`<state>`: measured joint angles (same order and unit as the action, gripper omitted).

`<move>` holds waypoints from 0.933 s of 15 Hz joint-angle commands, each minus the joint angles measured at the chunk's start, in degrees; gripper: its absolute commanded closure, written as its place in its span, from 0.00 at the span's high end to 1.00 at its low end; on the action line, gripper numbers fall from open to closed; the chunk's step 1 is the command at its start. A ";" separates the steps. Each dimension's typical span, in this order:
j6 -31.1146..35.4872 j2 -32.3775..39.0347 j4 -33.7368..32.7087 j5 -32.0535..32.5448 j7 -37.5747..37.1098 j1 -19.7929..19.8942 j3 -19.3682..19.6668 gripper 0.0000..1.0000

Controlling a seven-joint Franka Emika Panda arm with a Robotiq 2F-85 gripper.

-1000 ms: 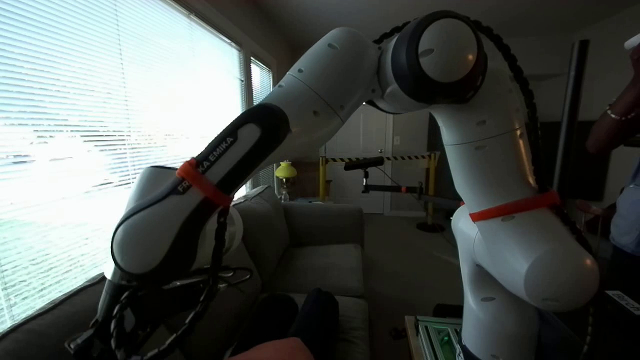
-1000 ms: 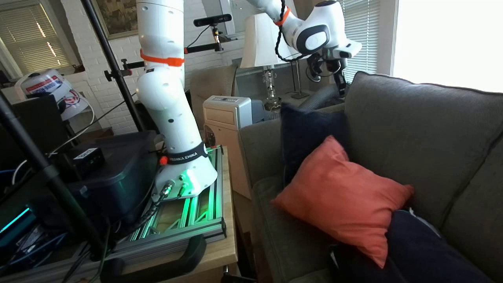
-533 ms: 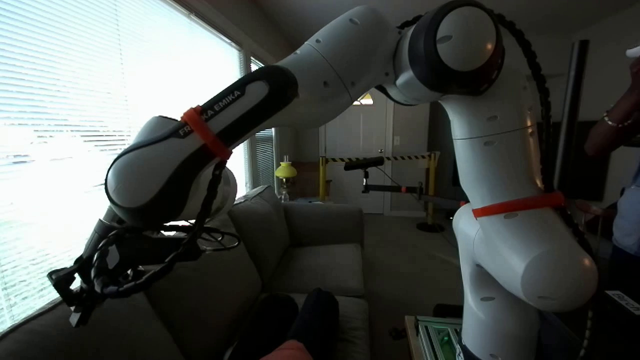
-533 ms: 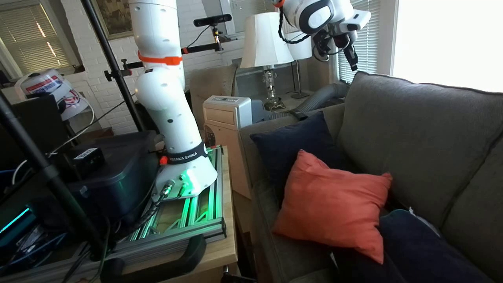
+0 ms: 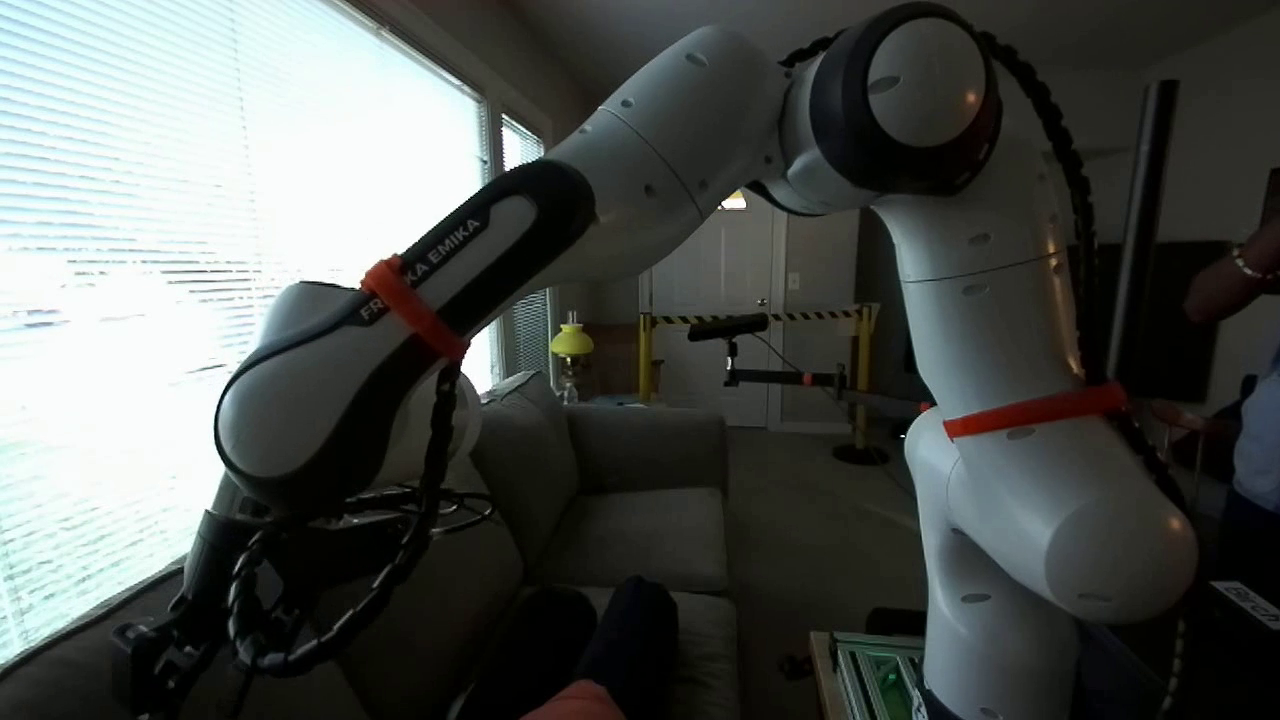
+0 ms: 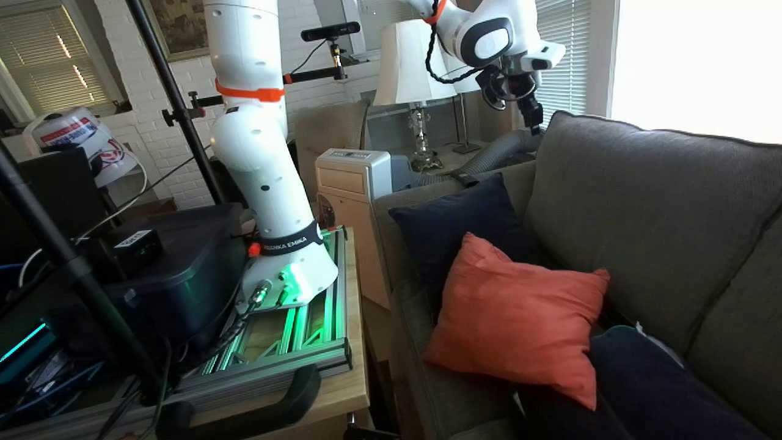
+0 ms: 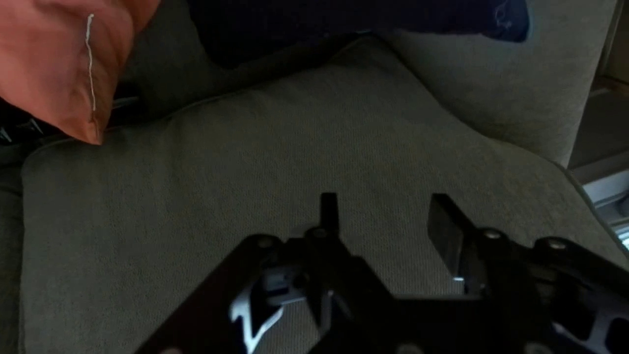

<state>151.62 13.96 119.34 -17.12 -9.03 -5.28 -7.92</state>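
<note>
My gripper (image 7: 384, 201) stands open in the wrist view, nothing between its two dark fingers. A grey sofa cushion (image 7: 275, 147) fills the view beyond them; whether the tips touch it I cannot tell. In an exterior view the gripper (image 6: 533, 125) hangs by the upper left corner of the sofa backrest (image 6: 660, 183). An orange pillow (image 6: 519, 318) lies on the seat, leaning on a navy pillow (image 6: 464, 220); another navy pillow (image 6: 654, 373) lies to its right. At the wrist view's top are the orange pillow (image 7: 64, 64) and a navy pillow (image 7: 344, 22), away from the fingers.
A bright window with blinds (image 5: 200, 250) runs along the sofa. Near the sofa arm (image 6: 403, 201) stand a lamp (image 6: 409, 61), a beige appliance (image 6: 351, 183) and a grey hose (image 6: 498, 159). A camera on a bracket (image 5: 728, 327) juts out; a person (image 5: 1255, 440) stands at the right.
My gripper has risen from the sofa, then come partway down again, and its jaws have opened. The navy and orange pillows have shifted, the navy one tipping toward the sofa arm.
</note>
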 commanded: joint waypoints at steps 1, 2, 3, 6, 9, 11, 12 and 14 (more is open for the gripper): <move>-4.41 1.01 0.88 -0.60 4.50 -0.36 -1.89 0.83; -5.63 1.50 0.95 -0.71 5.57 -0.43 -2.46 0.89; -6.52 2.00 1.38 -0.41 6.39 -0.75 -2.91 0.98; -8.17 3.53 2.73 0.50 8.01 -1.67 -3.71 1.00; -8.25 5.08 4.75 2.01 10.01 -2.82 -4.24 1.00; -8.04 5.88 5.77 3.39 11.87 -3.56 -4.65 1.00; -7.65 6.35 6.24 4.28 12.70 -4.03 -4.87 1.00; -7.67 7.50 6.25 6.03 13.61 -5.05 -5.50 1.00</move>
<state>144.04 20.25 125.16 -13.64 2.82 -9.19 -12.81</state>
